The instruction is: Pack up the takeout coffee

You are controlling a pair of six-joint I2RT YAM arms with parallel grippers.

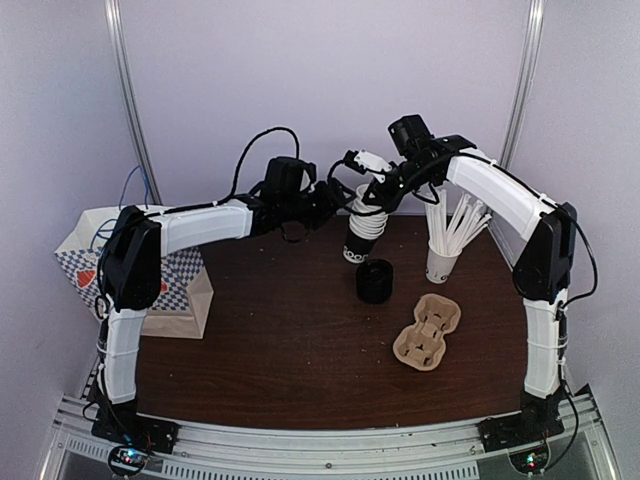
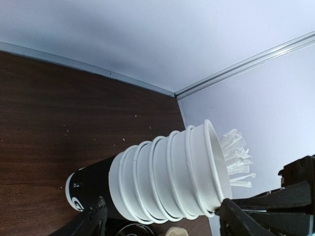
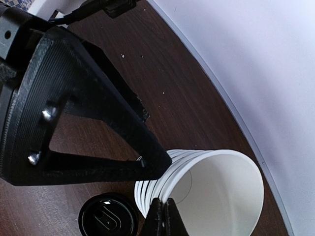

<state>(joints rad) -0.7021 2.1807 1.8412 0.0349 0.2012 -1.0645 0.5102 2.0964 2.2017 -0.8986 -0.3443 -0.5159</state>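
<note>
legible text: none; cup stack point(image 2: 167, 177): white print on black base, unreadable

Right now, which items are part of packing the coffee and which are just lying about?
Job: cup stack, top rim pinched by the right gripper, left gripper open by it; black lid stack; probably the pulp carrier and paper bag.
Lying about: white cup of straws, as far as I can tell.

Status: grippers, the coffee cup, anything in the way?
Left gripper open beside tilted cup stack. Right gripper shut on its top rim. Lid stack close by its base.
</note>
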